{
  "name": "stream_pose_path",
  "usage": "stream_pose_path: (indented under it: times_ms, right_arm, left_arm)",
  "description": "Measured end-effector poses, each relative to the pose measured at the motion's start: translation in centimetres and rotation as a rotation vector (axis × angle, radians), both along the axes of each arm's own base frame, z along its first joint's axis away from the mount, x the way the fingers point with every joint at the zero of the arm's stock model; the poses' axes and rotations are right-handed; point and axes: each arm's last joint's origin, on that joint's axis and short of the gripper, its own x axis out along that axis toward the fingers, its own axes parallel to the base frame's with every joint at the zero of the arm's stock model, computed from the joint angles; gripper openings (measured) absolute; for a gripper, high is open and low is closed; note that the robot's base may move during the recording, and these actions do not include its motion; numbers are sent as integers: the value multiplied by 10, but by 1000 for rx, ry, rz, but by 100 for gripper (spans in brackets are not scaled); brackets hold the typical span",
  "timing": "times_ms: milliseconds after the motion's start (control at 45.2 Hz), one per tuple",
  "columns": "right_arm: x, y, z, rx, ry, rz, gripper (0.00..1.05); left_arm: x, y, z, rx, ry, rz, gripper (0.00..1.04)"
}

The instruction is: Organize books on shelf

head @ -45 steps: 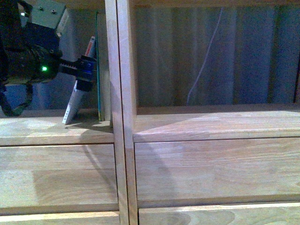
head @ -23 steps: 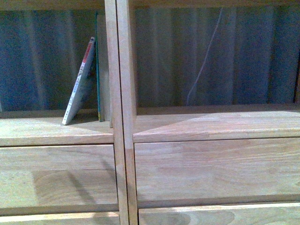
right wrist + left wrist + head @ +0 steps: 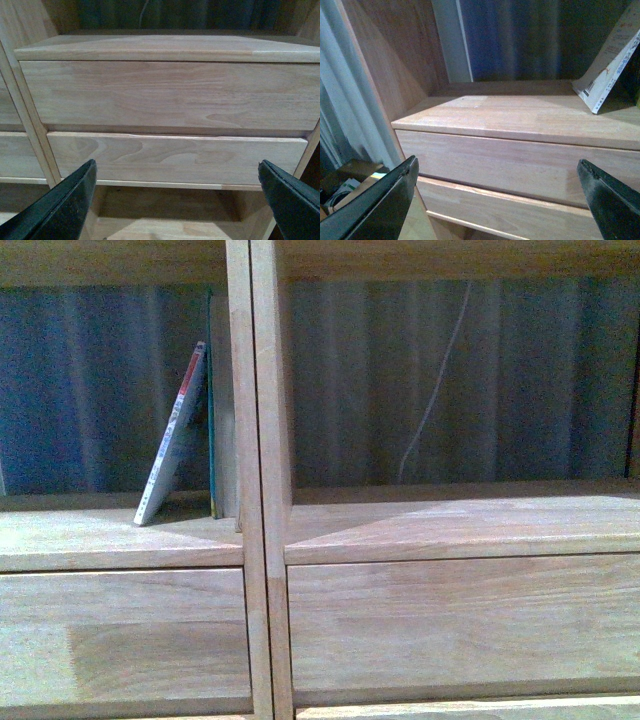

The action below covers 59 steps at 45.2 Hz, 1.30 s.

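White book [image 3: 175, 435] leans on teal-edged book [image 3: 212, 410]; both grippers [image 3: 500, 185] [image 3: 177, 187] released, empty.

White paperback [image 3: 178, 430] leaning on upright teal-edged book [image 3: 212, 410], left shelf [image 3: 258, 540] compartment

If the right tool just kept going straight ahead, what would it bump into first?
Probably the drawer fronts of the shelf: the right tool is open and faces them squarely, nothing between. How far off they are is unclear.
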Motion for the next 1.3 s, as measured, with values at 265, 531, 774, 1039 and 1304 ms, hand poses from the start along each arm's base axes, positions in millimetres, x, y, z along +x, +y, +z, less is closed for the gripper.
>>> stream_pose_path:
  times_ms: [265, 531, 774, 1039, 1304]
  right_arm:
    - [0, 0, 0, 0, 0, 0, 98]
    - [0, 0, 0, 0, 0, 0, 98]
    - [0, 0, 0, 0, 0, 0, 98]
    - [0, 0, 0, 0, 0, 0, 98]
    - [0, 0, 0, 0, 0, 0, 98]
  left_arm:
    - [-34, 2, -34, -100, 55, -231, 81]
    - [-37, 10, -94, -143, 65, -348, 25]
    - [-37, 22, -102, -147, 57, -374, 3]
    - [-38, 27, -109, -149, 52, -339, 3]
    - [-38, 27, -119, -150, 55, -339, 3]
